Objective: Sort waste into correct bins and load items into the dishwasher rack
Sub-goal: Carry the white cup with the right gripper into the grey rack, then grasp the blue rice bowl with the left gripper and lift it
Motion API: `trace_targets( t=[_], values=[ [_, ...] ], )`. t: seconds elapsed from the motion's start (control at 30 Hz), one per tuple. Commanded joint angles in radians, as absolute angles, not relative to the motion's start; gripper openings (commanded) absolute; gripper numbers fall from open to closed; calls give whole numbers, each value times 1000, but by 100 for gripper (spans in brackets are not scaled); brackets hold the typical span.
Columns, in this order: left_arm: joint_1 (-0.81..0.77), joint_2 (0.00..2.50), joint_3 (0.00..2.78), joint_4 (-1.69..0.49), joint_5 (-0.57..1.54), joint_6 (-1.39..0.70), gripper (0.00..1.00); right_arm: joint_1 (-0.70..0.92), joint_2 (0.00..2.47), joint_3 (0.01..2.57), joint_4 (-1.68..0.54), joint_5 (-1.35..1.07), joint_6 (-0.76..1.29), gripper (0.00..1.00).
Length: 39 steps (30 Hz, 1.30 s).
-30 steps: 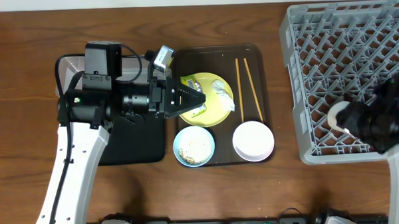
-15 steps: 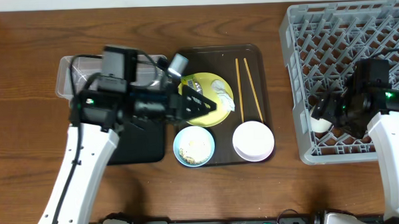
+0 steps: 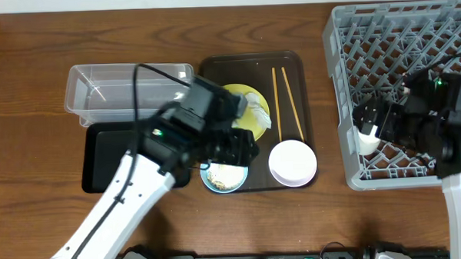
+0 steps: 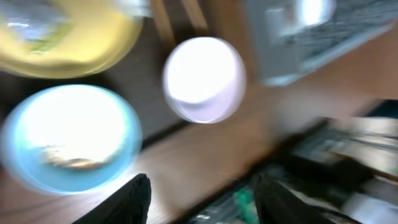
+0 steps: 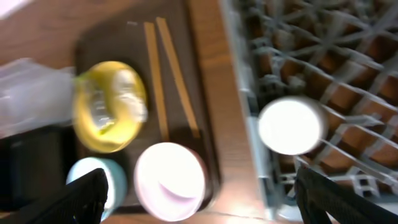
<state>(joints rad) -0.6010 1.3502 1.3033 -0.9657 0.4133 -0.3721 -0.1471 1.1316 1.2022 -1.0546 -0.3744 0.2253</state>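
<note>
- Wood-grain brown table [image 3: 29, 90] carries everything: a clear plastic tub [image 3: 129, 83] and a shallow black tray [image 3: 101, 157] on the left, a dark brown serving tray [image 3: 251, 63] in the middle, and a large grey lattice dishwasher rack [image 3: 396, 31] on the right.
- On the serving tray sit a round yellow plate [image 3: 252, 98] with a crumpled white scrap [image 3: 258, 113], a light blue bowl [image 3: 224, 176] holding whitish food scraps, a pinkish-white bowl [image 3: 292, 163], and a pair of thin wooden chopsticks [image 3: 287, 104].
- The left end effector [image 4: 205, 199] hangs over the near-left part of the serving tray, fingers half open and empty.
- The blue bowl lies just under and beside it, so the left arm is much the nearer one, probably for emptying the scraps.
- The right end effector [image 5: 214, 199] is spread wide and empty, over the rack's near-left corner by a small white cup.
- The chopsticks' long axis runs from the table's far side toward the near side.
</note>
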Motion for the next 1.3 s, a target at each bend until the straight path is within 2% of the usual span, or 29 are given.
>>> trace_targets(
  t=[0.0, 0.27, 0.47, 0.9, 1.1, 1.27],
  values=[
    [-670, 1407, 1309, -975, 69, -427, 56, -138, 1100, 1221, -1055, -517, 193, 94],
    [-754, 1632, 1306, -959, -22, -590, 46, -137, 1091, 1221, -1061, -544, 193, 93],
    [-757, 1765, 1305, -964, -45, -679, 43, -137, 1091, 1221, -1080, -543, 193, 93],
    [-808, 1869, 1296, -886, 3, -690, 41, -137, 1091, 1221, -1086, -543, 192, 93],
    [-809, 1869, 1253, -856, 4, -694, 20, -137, 1091, 1221, -1085, -543, 193, 94],
    [-813, 1869, 1233, -844, 9, -694, 19, -137, 1091, 1221, -1085, -543, 193, 94]
  ],
)
